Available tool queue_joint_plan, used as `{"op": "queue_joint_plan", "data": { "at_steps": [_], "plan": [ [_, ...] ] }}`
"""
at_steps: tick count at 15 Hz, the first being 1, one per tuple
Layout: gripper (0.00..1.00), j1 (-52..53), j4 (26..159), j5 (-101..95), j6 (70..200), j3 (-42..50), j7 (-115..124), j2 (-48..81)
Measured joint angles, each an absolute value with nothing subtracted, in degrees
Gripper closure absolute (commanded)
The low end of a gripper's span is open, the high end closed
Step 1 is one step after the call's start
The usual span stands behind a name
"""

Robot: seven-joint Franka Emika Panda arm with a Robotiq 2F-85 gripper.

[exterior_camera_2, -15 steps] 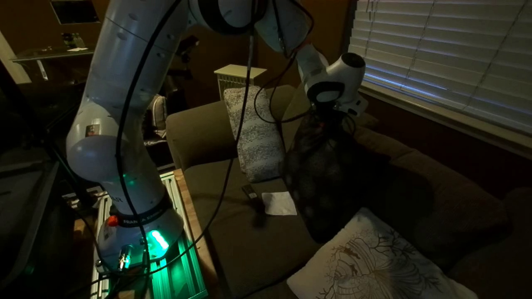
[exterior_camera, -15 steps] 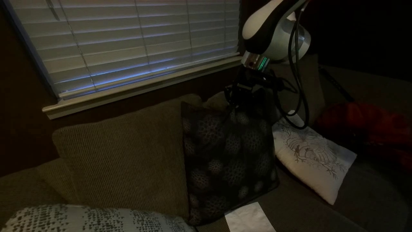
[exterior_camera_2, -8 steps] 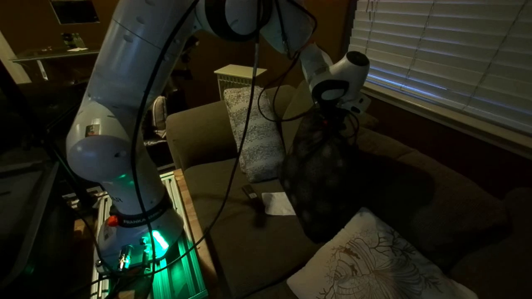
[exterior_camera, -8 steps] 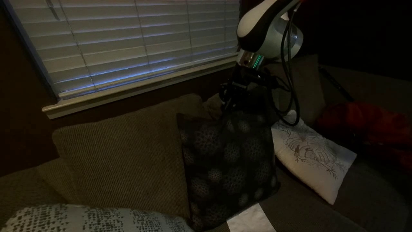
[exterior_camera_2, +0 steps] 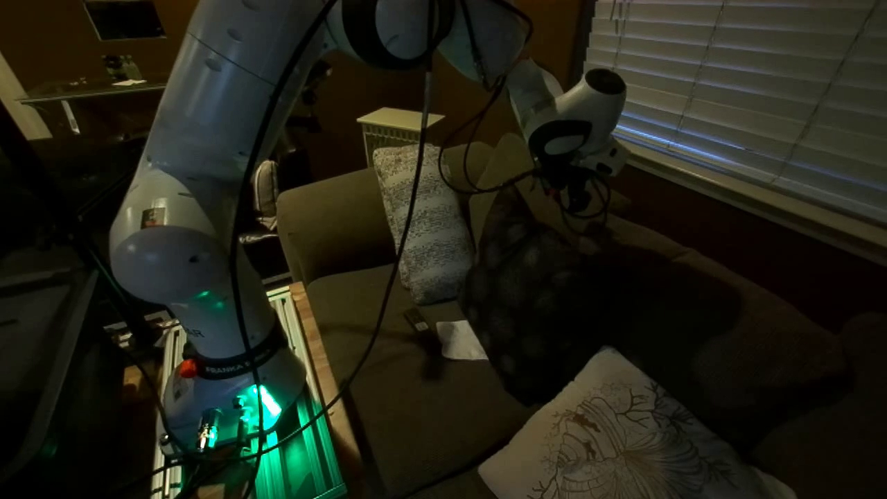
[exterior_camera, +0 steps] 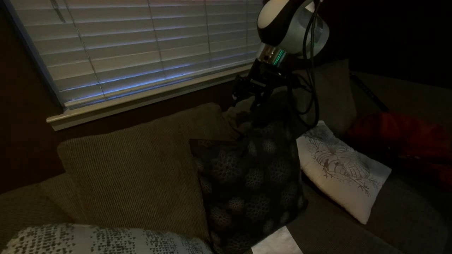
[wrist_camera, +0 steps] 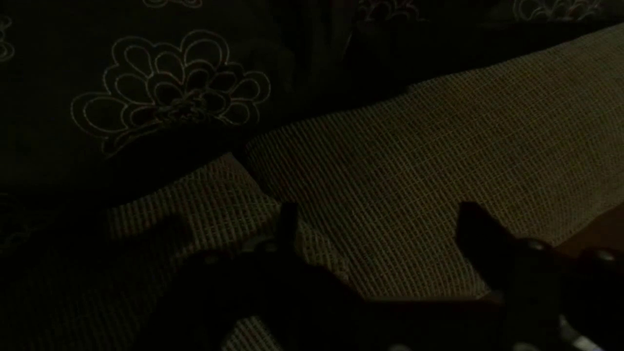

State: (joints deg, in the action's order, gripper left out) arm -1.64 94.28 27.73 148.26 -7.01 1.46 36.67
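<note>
Claw (wrist_camera: 379,214) hangs wide-spread, empty, above back cushions (wrist_camera: 487,146), near dark pillow (exterior_camera: 256,183) and windowsill (exterior_camera: 152,96).

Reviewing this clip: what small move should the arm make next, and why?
Probably a short lift, jaws apart, away from the dark, square fabric pillow with pale flower outlines. The black two-fingered gripper stands open with no pillow fabric between its jaws, and the pillow rests on the brown ribbed-fabric sofa outside the grip, so backing off would likely leave it undisturbed.
</note>
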Motion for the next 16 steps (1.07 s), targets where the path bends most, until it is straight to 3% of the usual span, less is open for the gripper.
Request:
{"op": "queue_joint_plan", "data": {
  "at_steps": [10,16],
  "plan": [
    [0.0,-2.3,104.3,25.7,151.5,-1.5,6.5,30.1],
    [0.0,-6.6,108.7,25.7,145.5,2.1,11.0,27.5]
  ]
}}
